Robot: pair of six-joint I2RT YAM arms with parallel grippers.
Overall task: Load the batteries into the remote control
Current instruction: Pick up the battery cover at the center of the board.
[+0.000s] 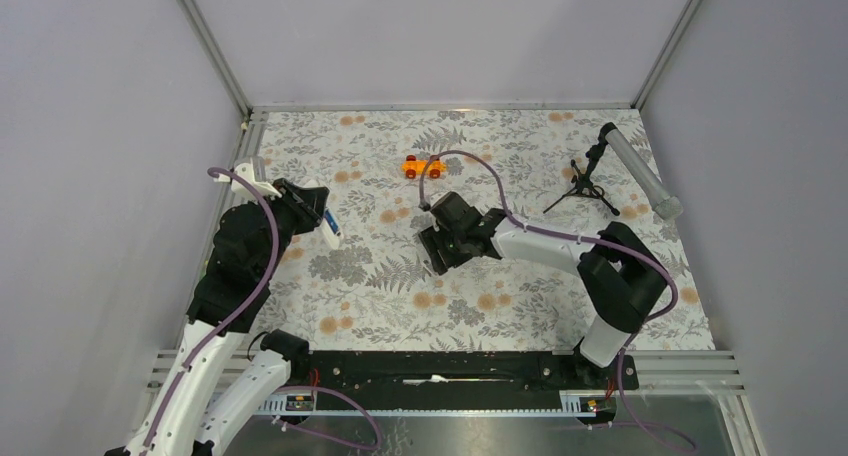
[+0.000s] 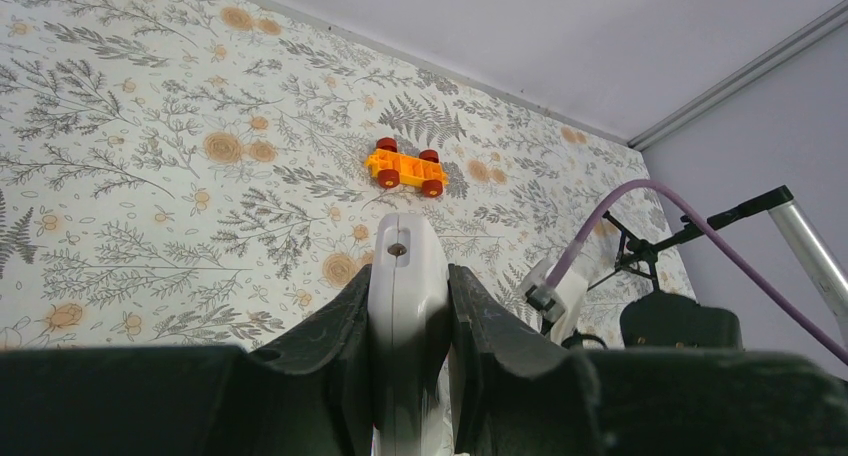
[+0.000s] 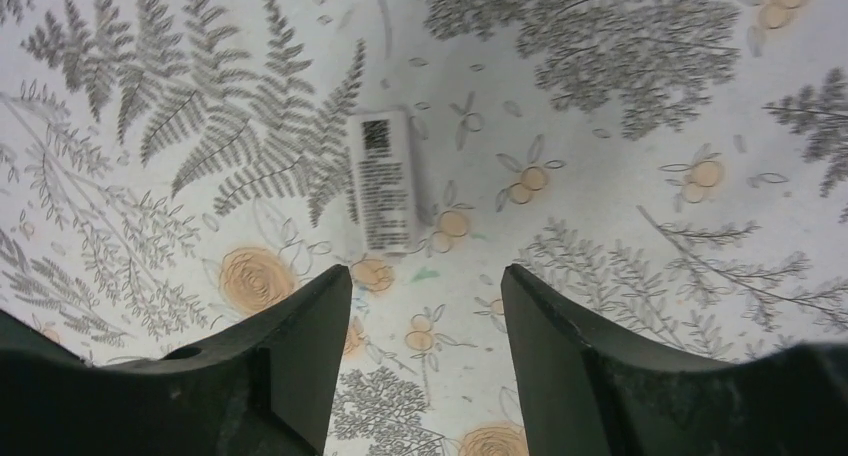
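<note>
My left gripper (image 2: 408,278) is shut on the white remote control (image 2: 404,266) and holds it edge-on above the table, its tip pointing at the near side. In the top view the left gripper (image 1: 308,208) is at the left, and the remote (image 1: 328,226) sticks out of it with a blue patch on it. No loose batteries show in any view. My right gripper (image 3: 425,281) is open and empty, low over the table centre (image 1: 438,248). A small white flat piece with dark print (image 3: 384,181) lies on the table just beyond its fingertips.
An orange toy car (image 1: 423,165) with red wheels sits at the far middle, also in the left wrist view (image 2: 405,168). A grey tube on a black tripod (image 1: 612,171) stands at the far right. Grey walls enclose the floral table cover (image 1: 520,306).
</note>
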